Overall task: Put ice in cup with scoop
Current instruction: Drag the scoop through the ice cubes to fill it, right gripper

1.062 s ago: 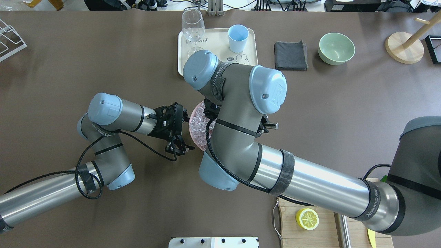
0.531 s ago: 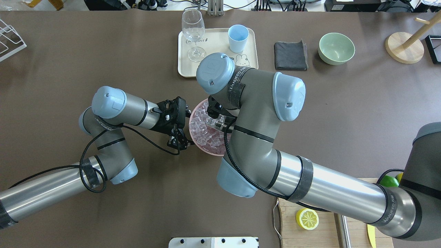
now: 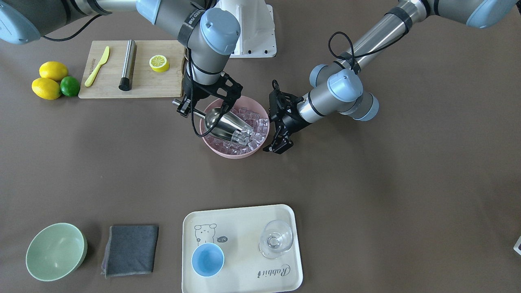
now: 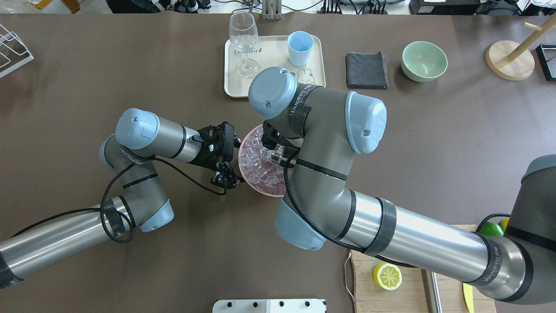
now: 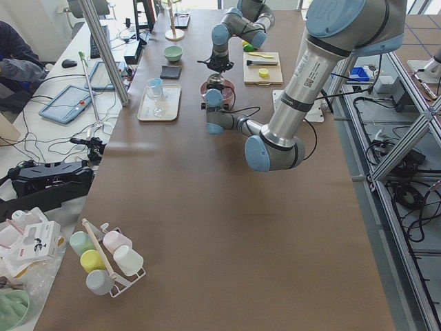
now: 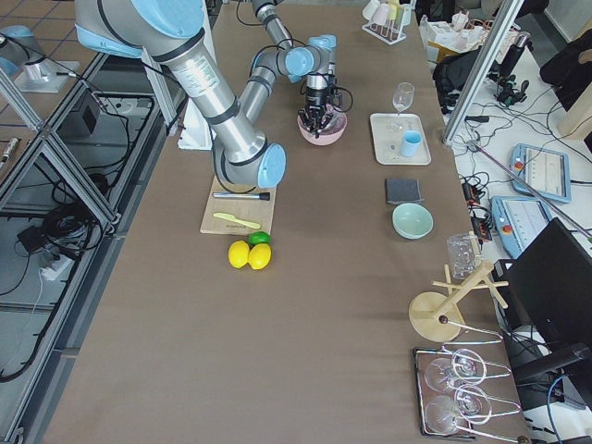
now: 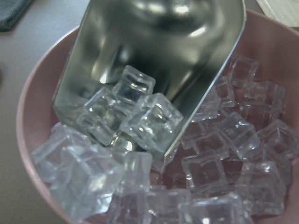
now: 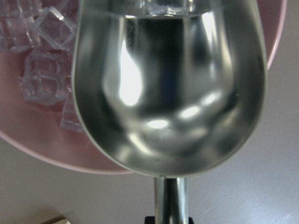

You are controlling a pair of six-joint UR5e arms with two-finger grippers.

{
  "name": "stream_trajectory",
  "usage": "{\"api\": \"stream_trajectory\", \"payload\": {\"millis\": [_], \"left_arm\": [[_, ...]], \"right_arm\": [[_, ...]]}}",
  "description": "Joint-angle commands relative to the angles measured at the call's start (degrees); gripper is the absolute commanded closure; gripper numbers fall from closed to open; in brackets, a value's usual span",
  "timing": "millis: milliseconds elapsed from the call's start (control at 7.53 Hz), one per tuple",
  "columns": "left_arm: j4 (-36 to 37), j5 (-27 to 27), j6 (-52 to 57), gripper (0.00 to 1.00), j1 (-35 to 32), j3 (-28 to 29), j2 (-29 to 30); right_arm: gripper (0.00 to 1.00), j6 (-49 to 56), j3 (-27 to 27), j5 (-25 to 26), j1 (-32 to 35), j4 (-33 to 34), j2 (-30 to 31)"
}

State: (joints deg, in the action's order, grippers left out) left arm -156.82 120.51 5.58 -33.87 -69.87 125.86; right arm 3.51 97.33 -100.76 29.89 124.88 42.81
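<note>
The steel scoop lies tilted in a pink bowl full of ice. Its trough is pushed into the cubes. My right gripper is shut on the scoop's handle at the bowl's edge. In the left wrist view a few ice cubes sit in the mouth of the scoop. My left gripper is open, just outside the bowl's rim with nothing in it. The light-blue cup stands upright on a cream tray, apart from both arms.
A clear wine glass shares the tray with the cup. A grey cloth and a pale green bowl lie beside the tray. A cutting board with a lemon half, a steel cylinder and a yellow knife sits beside the right arm.
The right arm swung to the right, uncovering the bowl, with the scoop now in the ice. The left gripper shifted closer to the bowl's rim. Both barely moved in the last half second.
</note>
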Motion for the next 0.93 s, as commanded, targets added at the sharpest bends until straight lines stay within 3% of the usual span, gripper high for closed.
{"api": "stream_trajectory", "payload": {"millis": [0, 796], "left_arm": [[1.5, 0.1, 1.0, 0.02, -0.1, 0.2, 0.6], [1.6, 0.1, 1.1, 0.02, -0.1, 0.3, 0.7]], "right_arm": [[1.00, -3.9, 2.7, -1.0, 0.3, -4.2, 1.4], [1.00, -7.9, 8.8, -1.0, 1.1, -9.1, 6.1]]}}
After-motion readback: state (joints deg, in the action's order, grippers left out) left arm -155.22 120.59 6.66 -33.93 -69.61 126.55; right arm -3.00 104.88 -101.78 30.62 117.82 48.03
